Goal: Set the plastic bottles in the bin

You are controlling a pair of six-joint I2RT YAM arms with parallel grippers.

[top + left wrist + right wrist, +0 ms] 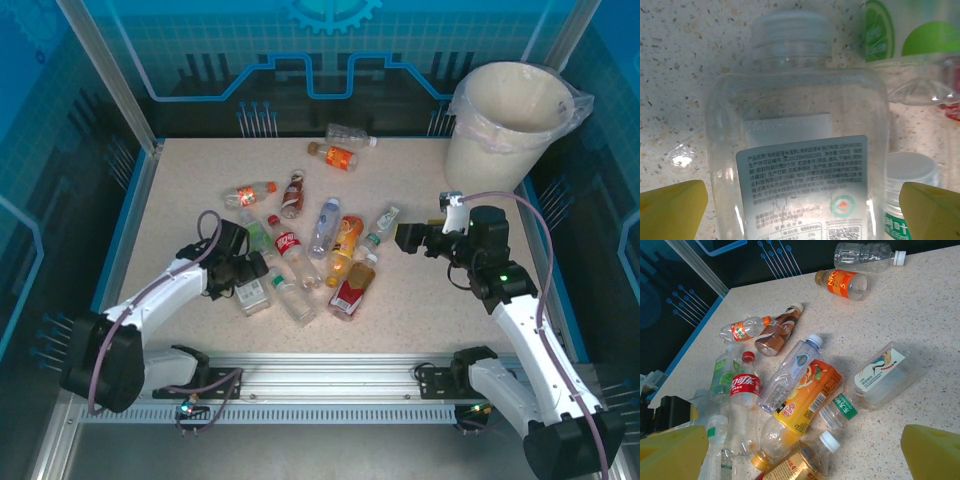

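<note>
Enclosure walls of blue printed panels in aluminium framing close in a speckled cream bench (180, 190). The bin (478, 150), cream-white and lined with a clear bag, stands upright at the far right corner, well apart from the plastic bottles (320, 250), which all lie on their sides. Most of them are heaped at the middle of the bench, long axes running mostly near to far: a red cola bottle (288, 246) with its cap toward the far side, a blue-capped clear one (326, 226) and an orange juice bottle (346, 238) beside it. Two more lie crosswise by the far edge, a clear one (350, 135) with its cap to the right and an orange-labelled one (335, 157). The left pincer (801, 212) is spread wide, its yellow tips on either side of a squarish clear bottle (800, 125) whose cap points away from it; contact cannot be told. The right pincer (400, 238) gapes wide, empty, just right of the heap.
</note>
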